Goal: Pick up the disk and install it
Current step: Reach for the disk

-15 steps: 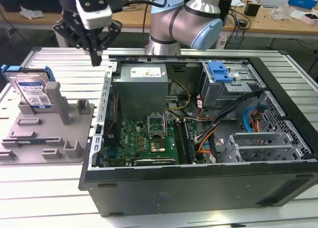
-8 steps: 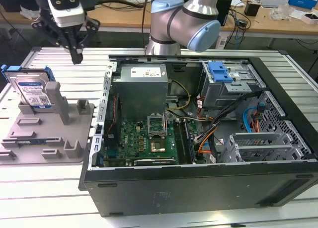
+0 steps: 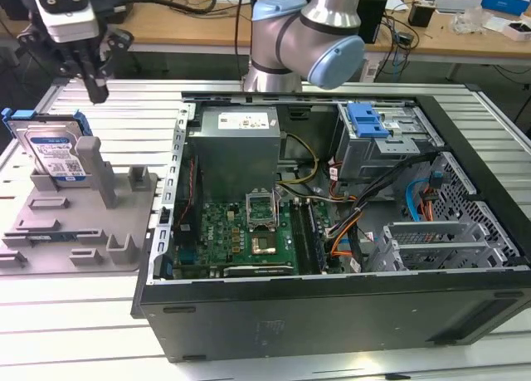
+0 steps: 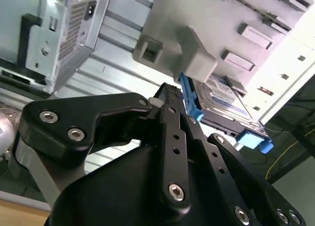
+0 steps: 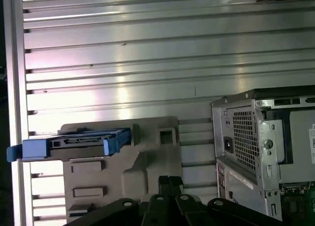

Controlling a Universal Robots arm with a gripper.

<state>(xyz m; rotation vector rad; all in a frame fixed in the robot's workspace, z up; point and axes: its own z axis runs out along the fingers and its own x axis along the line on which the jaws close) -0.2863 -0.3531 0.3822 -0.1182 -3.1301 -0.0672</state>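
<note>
The disk [image 3: 56, 153] is a silver drive with a white-and-blue label in a blue carrier. It stands on edge in a grey plastic fixture [image 3: 83, 223] at the exterior view's left. My gripper [image 3: 94, 89] hangs in the air above and just behind the fixture, apart from the disk, fingers together and holding nothing. In the first wrist view the disk [image 5: 74, 143] is seen edge-on at the fixture [image 5: 147, 152], with my shut gripper [image 5: 170, 180] off to one side of it. The second wrist view shows the disk [image 4: 224, 100] beyond my gripper [image 4: 170, 95].
An open computer case [image 3: 332, 315] lies on the slatted metal table [image 3: 83, 339], right of the fixture. Inside are a grey power-supply box [image 3: 235, 144], a motherboard [image 3: 241, 232], cables and a drive bay with a blue latch [image 3: 366, 119]. The arm's base [image 3: 282, 41] stands behind the case.
</note>
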